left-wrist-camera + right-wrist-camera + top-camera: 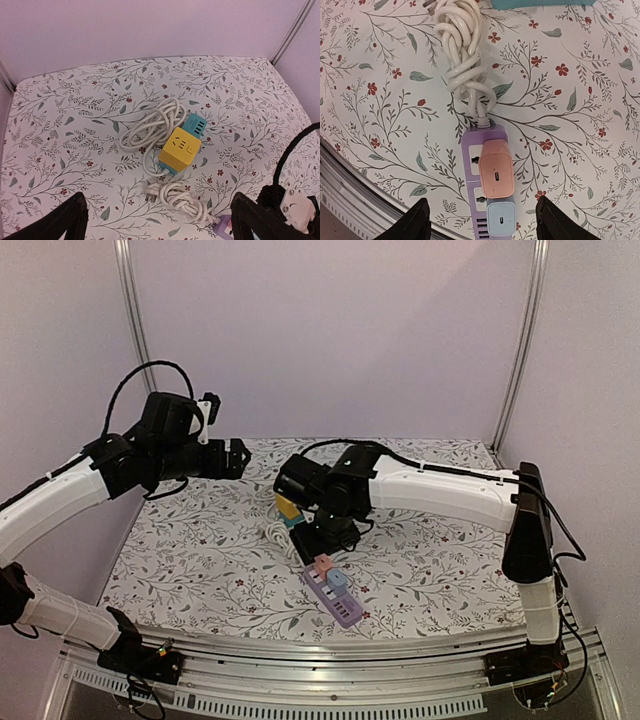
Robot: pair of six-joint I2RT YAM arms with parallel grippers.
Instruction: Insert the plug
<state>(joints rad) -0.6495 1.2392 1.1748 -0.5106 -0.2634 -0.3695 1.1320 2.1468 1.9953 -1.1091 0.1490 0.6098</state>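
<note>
A purple power strip (472, 150) lies near the table's front, also seen in the top view (341, 605). A pink plug (497, 168) sits in its socket nearest the cord. A pale blue plug (500, 217) sits in the socket beside it. My right gripper (482, 216) hovers right above them, open, with a dark finger on either side and nothing held. In the top view it (325, 537) hangs over the strip's cord end. My left gripper (235, 457) is raised at the left, open and empty (160, 215).
A yellow and teal cube socket (180, 146) with a looped white cable (150, 122) sits mid-table. The strip's bundled white cord (192, 202) ends in a loose pronged plug (151, 189). The table's metal front rail (350, 180) runs close by the strip.
</note>
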